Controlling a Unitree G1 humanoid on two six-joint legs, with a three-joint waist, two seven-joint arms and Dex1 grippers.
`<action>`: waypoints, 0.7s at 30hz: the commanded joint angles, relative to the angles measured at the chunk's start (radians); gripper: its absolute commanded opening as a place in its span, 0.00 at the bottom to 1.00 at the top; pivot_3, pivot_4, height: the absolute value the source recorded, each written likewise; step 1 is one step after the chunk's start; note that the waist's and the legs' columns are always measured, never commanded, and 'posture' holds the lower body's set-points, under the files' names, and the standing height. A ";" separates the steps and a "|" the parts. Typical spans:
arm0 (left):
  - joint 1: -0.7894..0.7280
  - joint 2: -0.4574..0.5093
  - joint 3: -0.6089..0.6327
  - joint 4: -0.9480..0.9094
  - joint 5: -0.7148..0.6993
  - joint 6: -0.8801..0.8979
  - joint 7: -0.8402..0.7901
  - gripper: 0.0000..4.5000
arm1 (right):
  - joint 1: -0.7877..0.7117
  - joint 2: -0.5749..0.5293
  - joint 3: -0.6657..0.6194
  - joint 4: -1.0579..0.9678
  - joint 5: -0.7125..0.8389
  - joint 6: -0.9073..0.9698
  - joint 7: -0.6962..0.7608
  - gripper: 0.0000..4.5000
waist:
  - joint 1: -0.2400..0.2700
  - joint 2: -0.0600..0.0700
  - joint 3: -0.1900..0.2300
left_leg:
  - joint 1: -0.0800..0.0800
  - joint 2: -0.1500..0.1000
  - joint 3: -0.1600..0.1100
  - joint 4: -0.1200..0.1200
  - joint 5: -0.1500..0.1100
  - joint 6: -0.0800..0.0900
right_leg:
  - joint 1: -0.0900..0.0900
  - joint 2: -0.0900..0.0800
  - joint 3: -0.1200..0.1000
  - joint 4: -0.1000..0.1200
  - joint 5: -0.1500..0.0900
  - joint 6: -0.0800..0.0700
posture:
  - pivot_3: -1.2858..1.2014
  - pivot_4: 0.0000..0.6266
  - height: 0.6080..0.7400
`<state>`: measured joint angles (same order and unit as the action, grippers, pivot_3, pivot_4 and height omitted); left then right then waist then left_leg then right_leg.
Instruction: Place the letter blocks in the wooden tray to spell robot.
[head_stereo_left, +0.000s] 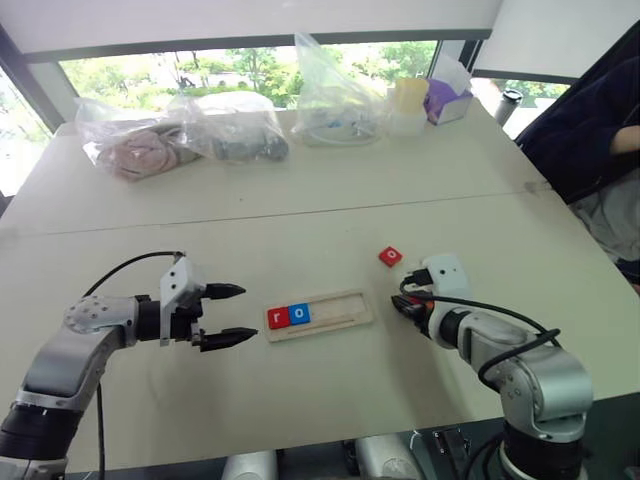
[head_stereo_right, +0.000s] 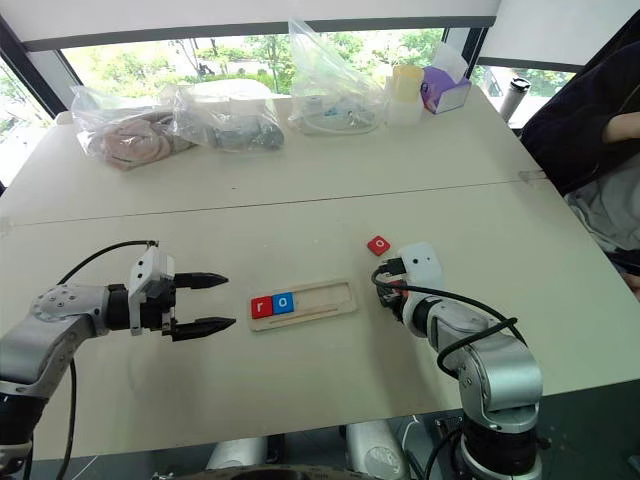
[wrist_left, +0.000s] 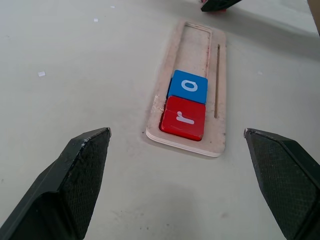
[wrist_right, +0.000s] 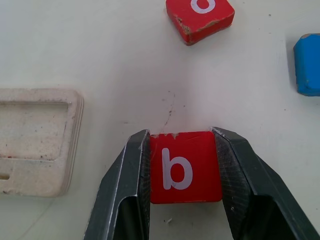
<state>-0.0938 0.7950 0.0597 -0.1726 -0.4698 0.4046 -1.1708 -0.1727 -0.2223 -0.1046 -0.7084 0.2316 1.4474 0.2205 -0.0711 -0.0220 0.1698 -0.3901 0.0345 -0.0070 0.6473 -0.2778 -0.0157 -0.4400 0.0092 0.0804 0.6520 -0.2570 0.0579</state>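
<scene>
A: Item one, the wooden tray?
B: Lying flat on the pale table, between the two arms. Two letter blocks sit in its left end: a red "r" at the very end, a blue "o" touching it on the inner side. The rest of the slot is bare wood.

A: Loose blocks?
B: A red "o" flat on the table beyond the tray's right end, apart from it. The right wrist view also catches the edge of a blue block, its letter hidden from view, near that red "o".

A: The "b"?
B: A red "b", clamped between the fingers of the right gripper, which press on its two opposite sides. It is held just off the tray's right end, low over the table.

A: Left gripper?
B: Fingers spread wide, holding nothing, pointing at the tray's left end and clear of it.

A: Other entries?
B: Clear plastic bags with bundled contents along the table's far edge, a purple tissue box beside them, and a seated person's dark sleeve at the right side.
</scene>
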 joint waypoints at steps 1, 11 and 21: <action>-0.013 0.012 0.016 -0.038 -0.013 0.003 0.005 1.00 | -0.014 -0.032 0.012 0.000 0.024 -0.040 0.028 0.50 | 0.000 0.000 0.000 | 0.000 0.000 0.000 0.000 0.000 0.000 | 0.000 0.000 0.000 0.000 0.000 0.000 | 0.52 0.24 1.00; -0.027 0.011 0.011 -0.042 -0.012 0.013 0.009 1.00 | 0.022 -0.698 0.107 0.234 0.028 -0.865 0.720 0.91 | 0.004 -0.002 0.005 | 0.000 -0.003 -0.001 0.000 0.000 0.000 | 0.003 -0.003 -0.002 -0.003 -0.003 0.007 | 0.52 0.24 1.00; -0.027 0.011 0.016 -0.072 -0.022 0.025 0.014 1.00 | -0.157 -0.690 0.230 0.710 -0.011 -1.250 1.036 0.91 | 0.004 -0.004 0.009 | 0.002 -0.003 0.000 0.003 0.000 0.000 | 0.005 -0.002 -0.001 -0.001 0.002 0.005 | 0.52 0.24 1.00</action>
<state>-0.1167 0.7957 0.0589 -0.2111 -0.4712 0.4294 -1.1555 -0.3078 -0.9193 0.1156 -0.0330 0.2351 0.2468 1.2290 -0.0672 -0.0260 0.1788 -0.3880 0.0317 -0.0074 0.6501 -0.2778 -0.0154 -0.4348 0.0068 0.0792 0.6509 -0.2549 0.0635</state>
